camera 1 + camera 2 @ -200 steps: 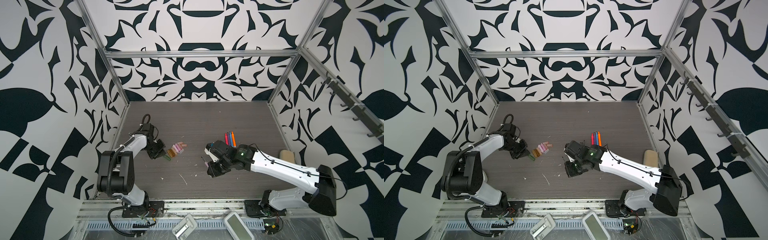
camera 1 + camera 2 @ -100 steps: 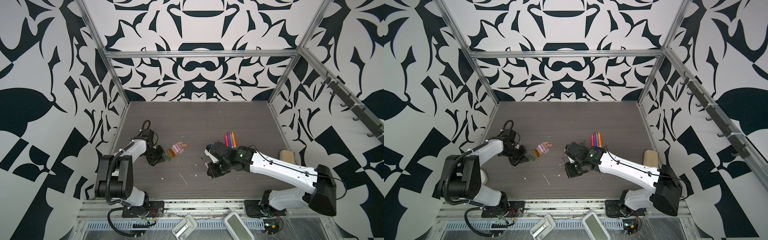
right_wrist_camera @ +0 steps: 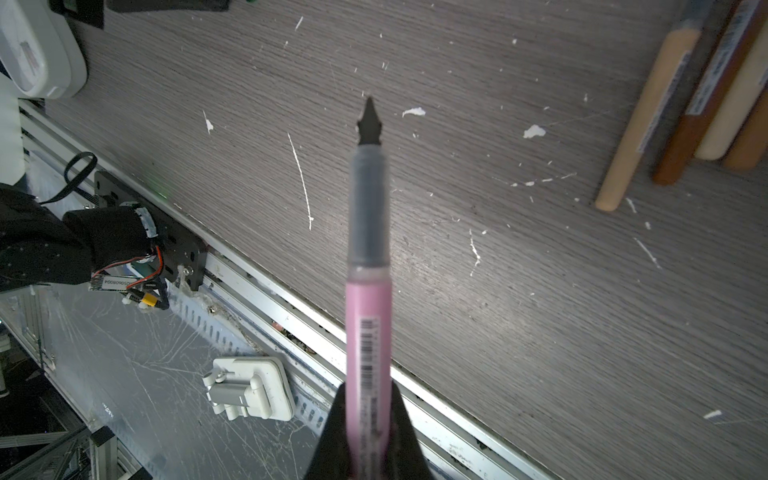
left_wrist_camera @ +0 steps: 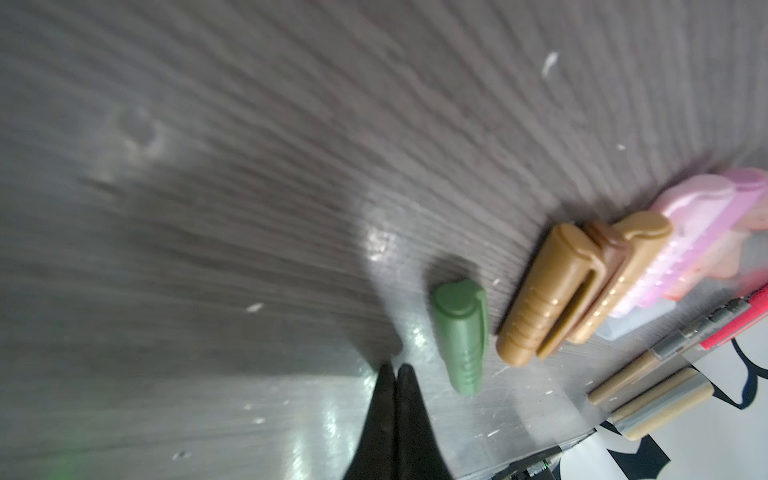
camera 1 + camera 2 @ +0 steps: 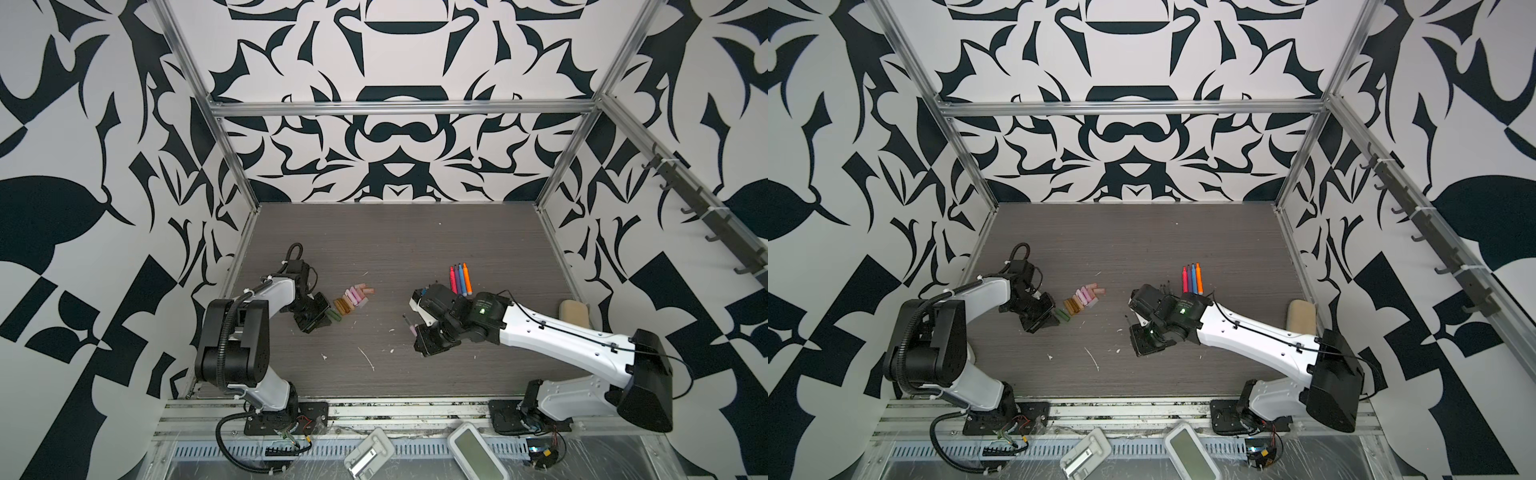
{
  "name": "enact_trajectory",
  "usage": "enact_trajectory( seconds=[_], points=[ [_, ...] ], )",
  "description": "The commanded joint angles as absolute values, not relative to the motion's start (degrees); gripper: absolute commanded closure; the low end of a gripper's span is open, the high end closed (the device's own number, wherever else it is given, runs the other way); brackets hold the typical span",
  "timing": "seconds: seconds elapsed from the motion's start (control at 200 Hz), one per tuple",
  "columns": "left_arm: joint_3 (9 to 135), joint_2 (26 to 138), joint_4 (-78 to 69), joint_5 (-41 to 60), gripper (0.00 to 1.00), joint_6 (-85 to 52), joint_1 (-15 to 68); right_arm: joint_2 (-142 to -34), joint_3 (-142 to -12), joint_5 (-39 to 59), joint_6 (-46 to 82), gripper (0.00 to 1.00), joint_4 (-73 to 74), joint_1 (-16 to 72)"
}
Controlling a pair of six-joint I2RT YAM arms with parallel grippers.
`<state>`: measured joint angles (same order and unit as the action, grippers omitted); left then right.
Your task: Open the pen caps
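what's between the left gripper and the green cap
Only a narrow strip of bare table. The left wrist view shows it: the shut left gripper sits beside the green cap without touching it.

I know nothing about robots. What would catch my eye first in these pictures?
First, the bold black-and-white walls around the grey table. Next, the pink pen, uncapped with its dark tip bare, clamped in the right gripper over the table. Then the row of caps in green, tan and pink, lying beside the shut, empty left gripper.
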<state>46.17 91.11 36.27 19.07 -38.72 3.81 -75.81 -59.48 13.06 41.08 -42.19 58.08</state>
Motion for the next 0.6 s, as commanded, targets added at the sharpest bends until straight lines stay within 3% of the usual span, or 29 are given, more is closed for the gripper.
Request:
enact_trajectory(
  seconds=[0.0, 0.595],
  points=[
    [46.8, 93.1, 36.4, 18.1, 1.0, -38.3, 3.7, -74.3, -60.1, 12.5, 42.1, 1.0, -42.6, 57.9],
    [50.9, 96.2, 37.6, 18.2, 1.0, -37.1, 3.6, -73.2, -59.6, 12.2, 43.2, 1.0, -42.8, 57.9]
  ],
)
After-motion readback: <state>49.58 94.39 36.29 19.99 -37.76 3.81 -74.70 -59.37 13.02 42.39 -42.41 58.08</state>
